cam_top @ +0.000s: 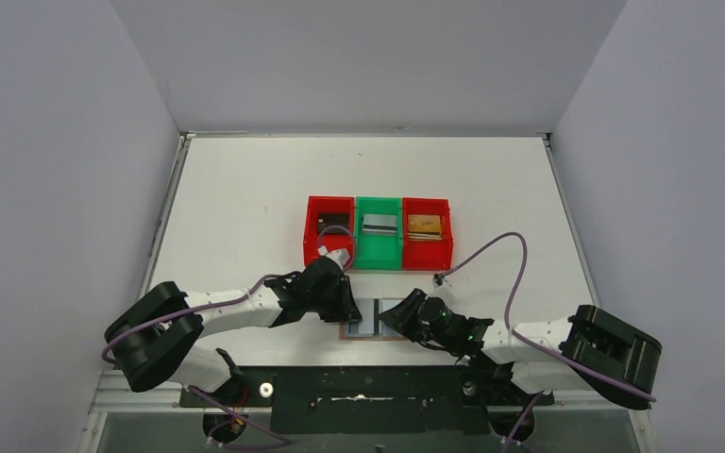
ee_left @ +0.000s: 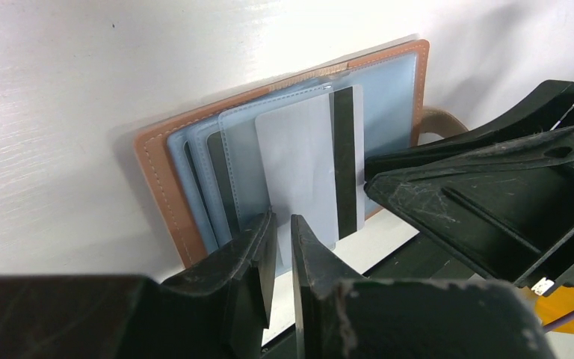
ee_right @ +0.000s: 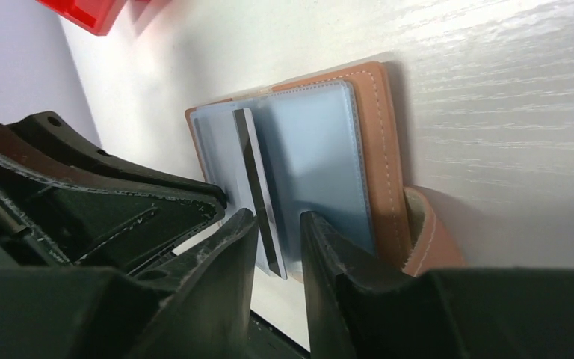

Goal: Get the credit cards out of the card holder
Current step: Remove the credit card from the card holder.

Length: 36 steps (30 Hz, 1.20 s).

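The left end effector (ee_left: 284, 250) is shown with its fingers drawn almost together, a thin slit between them. Its tips lie at the near edge of a pale grey card (ee_left: 303, 164) with a black stripe. Whether that card is actually nipped cannot be told.

The card is seen half slid out of the blue-grey sleeves of the tan card holder (ee_left: 157, 172), which lies open and flat on the tabletop (ee_left: 60, 112). Close opposite, the right end effector (ee_right: 276, 247) is shown released, its fingers parted to either side of the striped edge and apparently resting on the holder. The snap tab (ee_right: 426, 239) curls up just beside it.

Beyond both end effectors three bins stand in a row. A dark card (cam_top: 328, 224) is seen in the left red bin (cam_top: 313, 241), a silver card (cam_top: 379, 225) in the green bin (cam_top: 379, 257) and a gold card (cam_top: 425, 226) in the right red bin (cam_top: 429, 257).

The task is judged mostly done, with the grey card left to free. Whether more cards are hidden in the sleeves cannot be told.

Little room is left between the two end effectors. The tabletop's near edge lies close behind them, and more open room is seen to either side.
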Available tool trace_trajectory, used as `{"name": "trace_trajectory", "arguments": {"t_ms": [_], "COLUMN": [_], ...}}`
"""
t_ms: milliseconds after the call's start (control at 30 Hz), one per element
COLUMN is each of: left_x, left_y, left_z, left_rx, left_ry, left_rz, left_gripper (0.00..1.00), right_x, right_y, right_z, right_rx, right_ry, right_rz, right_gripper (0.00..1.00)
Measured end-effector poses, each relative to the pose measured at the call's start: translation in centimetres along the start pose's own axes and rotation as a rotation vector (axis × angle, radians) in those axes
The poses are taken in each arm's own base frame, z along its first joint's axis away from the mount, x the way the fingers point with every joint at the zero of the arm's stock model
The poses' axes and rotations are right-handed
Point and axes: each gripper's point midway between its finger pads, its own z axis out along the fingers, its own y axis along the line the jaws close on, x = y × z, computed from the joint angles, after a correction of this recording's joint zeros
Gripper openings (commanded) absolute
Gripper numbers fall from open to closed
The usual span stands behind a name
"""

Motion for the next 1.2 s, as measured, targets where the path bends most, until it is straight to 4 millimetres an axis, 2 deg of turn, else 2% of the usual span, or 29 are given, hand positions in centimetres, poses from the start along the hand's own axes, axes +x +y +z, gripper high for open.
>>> {"name": "trace_trajectory", "arguments": {"t_ms": [133, 400, 667, 900, 1100, 1200], "left_x": [0.1, 0.1, 0.1, 0.1, 0.3, 0.4], "left_y": [0.1, 0.2, 0.2, 0.2, 0.2, 0.2], "left_z": [0.0, 0.0, 0.0, 0.0, 0.0, -0.1], "left_rx": [0.0, 0.004, 0.004, 0.005, 0.014, 0.005], "left_ry": [-0.002, -0.005, -0.005, -0.005, 0.006, 0.016], "left_rz": [0.0, 0.0, 0.008, 0.011, 0.025, 0.042], "left_gripper": [0.13, 0.11, 0.11, 0.11, 0.11, 0.1], "right_x": [-0.3, -0.2, -0.5, -0.2, -0.8, -0.7], "right_y": [0.0, 0.2, 0.1, 1.0, 0.7, 1.0], "right_z": [-0.3, 0.2, -0.1, 0.6, 1.1, 1.5], "right_rx": [-0.067, -0.097, -0.156, -0.171, -0.169, -0.168], "right_ry": [-0.025, -0.026, -0.029, 0.013, 0.034, 0.052], "right_rz": [0.03, -0.032, -0.01, -0.054, -0.046, -0.061], "right_gripper": [0.34, 0.27, 0.29, 0.23, 0.15, 0.15]}}
